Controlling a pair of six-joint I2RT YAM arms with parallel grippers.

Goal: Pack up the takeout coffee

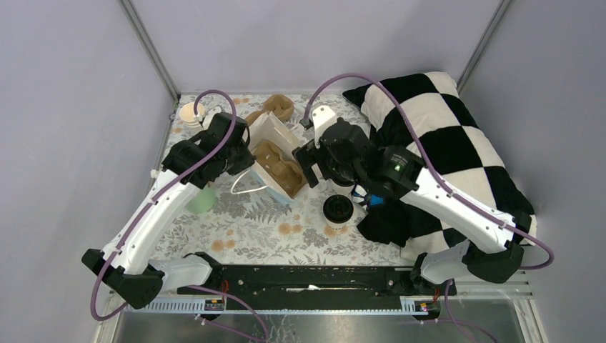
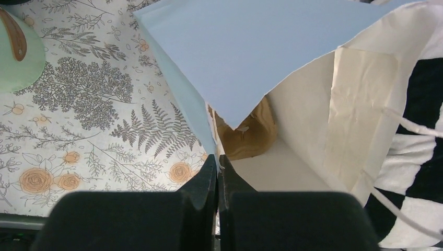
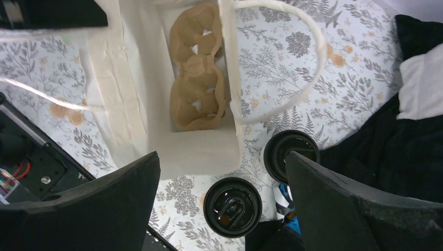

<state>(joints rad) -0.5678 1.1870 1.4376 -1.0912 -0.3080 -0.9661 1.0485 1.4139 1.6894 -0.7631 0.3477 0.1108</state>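
Bag edge [image 2: 211, 137] sits pinched in left tool [image 2: 217, 168]; right tool [image 3: 222, 163] spreads wide over two lidded cups [image 3: 232, 207].

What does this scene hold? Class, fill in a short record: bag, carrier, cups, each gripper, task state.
bag: open, blue outside, white inside
carrier: brown, lying inside the bag
cups: two, black lids on, standing on the table outside the bag
left gripper: shut on the bag's rim
right gripper: open, above the bag and cups, holding nothing
task state: no cup packed yet
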